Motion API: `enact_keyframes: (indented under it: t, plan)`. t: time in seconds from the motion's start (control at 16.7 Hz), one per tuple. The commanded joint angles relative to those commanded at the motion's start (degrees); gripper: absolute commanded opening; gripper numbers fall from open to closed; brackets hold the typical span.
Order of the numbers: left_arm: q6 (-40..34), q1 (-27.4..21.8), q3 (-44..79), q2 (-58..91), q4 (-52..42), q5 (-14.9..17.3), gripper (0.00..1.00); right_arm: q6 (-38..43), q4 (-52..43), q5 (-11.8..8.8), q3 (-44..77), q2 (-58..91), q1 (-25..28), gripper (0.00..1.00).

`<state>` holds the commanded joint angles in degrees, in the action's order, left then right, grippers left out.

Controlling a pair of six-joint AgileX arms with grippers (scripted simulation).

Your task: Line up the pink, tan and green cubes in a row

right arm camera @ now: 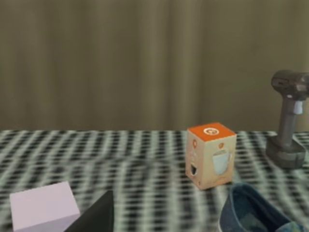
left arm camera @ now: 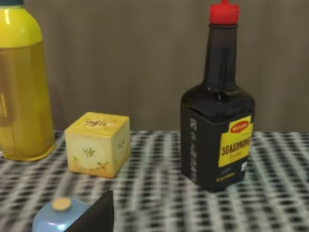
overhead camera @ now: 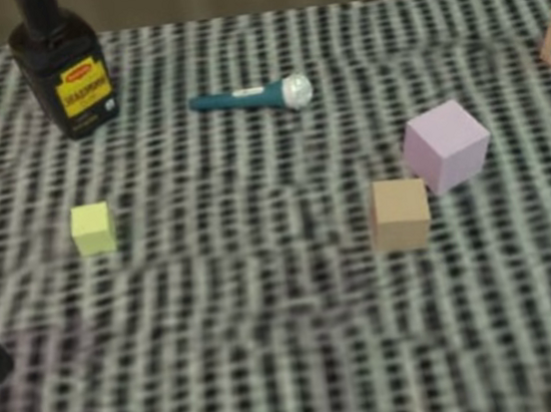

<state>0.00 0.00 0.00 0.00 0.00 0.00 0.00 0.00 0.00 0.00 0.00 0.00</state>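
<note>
Black-and-white woven cloth (overhead camera: pixel 293 345) with a wavy check pattern covers the whole table, and behind it hangs a plain olive-brown curtain. On this cloth the pink cube (overhead camera: pixel 446 145), matte and the biggest of the three, sits toward the right side, and the tan cube (overhead camera: pixel 399 214) stands just beside its lower-left corner, very near but whether they touch I cannot tell. The green cube (overhead camera: pixel 92 228), the smallest one, is alone on the left side, well apart from the other two. Of the left arm only a dark part shows at the left edge of the top view, and the green cube is the nearest cube to it; the right arm does not appear in the top view. If the jaws of either gripper are released or clenched I cannot tell. At the far left stands a dark glass bottle (left arm camera: pixel 217 111) with a red cap and a yellow label that reads "SEASONING". Beside it is a yellow block (left arm camera: pixel 98 144) with small printed flowers. A teal microphone (overhead camera: pixel 252 95) with a white round head lies in the far middle. A small orange-topped carton (right arm camera: pixel 211 154) carries a cup picture.
</note>
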Motion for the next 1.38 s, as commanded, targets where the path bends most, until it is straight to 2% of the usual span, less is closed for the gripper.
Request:
enact_keyframes:
  t: [0.3, 0.54, 1.38]
  plan:
    - [-0.61, -0.47, 3.46, 3.53, -2.30, 0.10, 1.00, 0.00, 0.00, 0.00, 0.00, 0.00, 0.00, 1.00]
    - [-2.55, -1.72, 15.93, 16.74, -10.15, 0.17, 1.00, 0.00, 0.00, 0.00, 0.00, 0.00, 0.00, 1.00]
    - [-12.07, -8.11, 79.87, 100.25, -53.33, 0.04, 1.00, 0.00, 0.00, 0.00, 0.00, 0.00, 0.00, 1.00]
